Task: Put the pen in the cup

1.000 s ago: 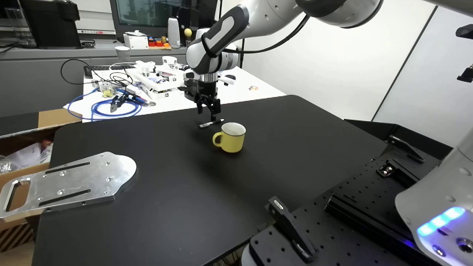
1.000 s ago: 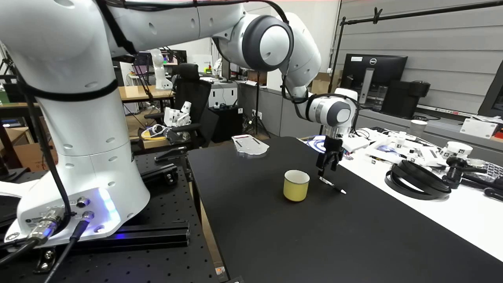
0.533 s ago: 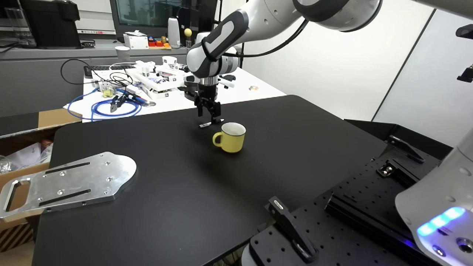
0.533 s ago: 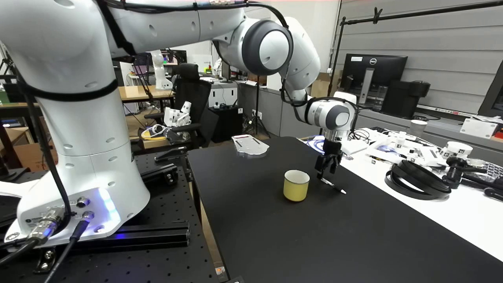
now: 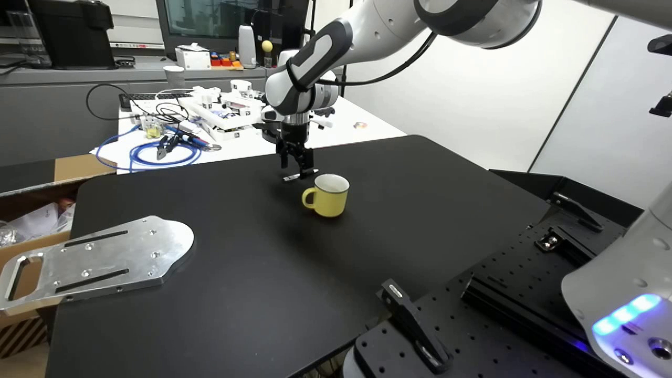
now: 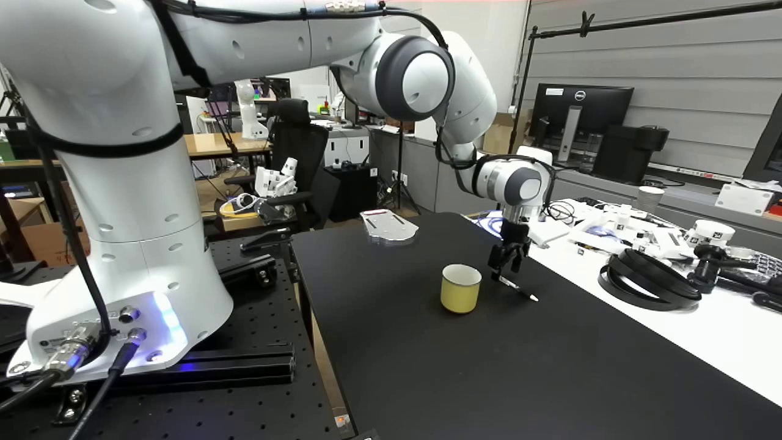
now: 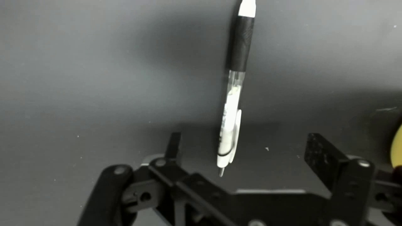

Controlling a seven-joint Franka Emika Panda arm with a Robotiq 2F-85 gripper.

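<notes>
The white and black pen [image 5: 291,178] lies flat on the black table and shows in both exterior views [image 6: 520,290]. In the wrist view the pen [image 7: 231,110] runs from the top edge down between the fingers, nearer the left finger. My gripper [image 7: 245,138] is open, with one finger on each side of the pen's clip end and touching neither side. In both exterior views the gripper [image 5: 295,168] points down, low over the pen [image 6: 506,272]. The yellow cup [image 5: 329,199] stands upright close by [image 6: 459,294]. Its edge shows at the right of the wrist view [image 7: 397,147].
A flat metal plate [image 5: 115,252] lies at a table edge, also seen in an exterior view [image 6: 390,226]. A white table [image 5: 362,123] with cables, tools and white parts adjoins the black table [image 6: 550,366]. Black belts [image 6: 650,278] lie on it.
The gripper has moved down a little, so its fingertips are closer to the table around the pen. The pen and cup have not moved.
</notes>
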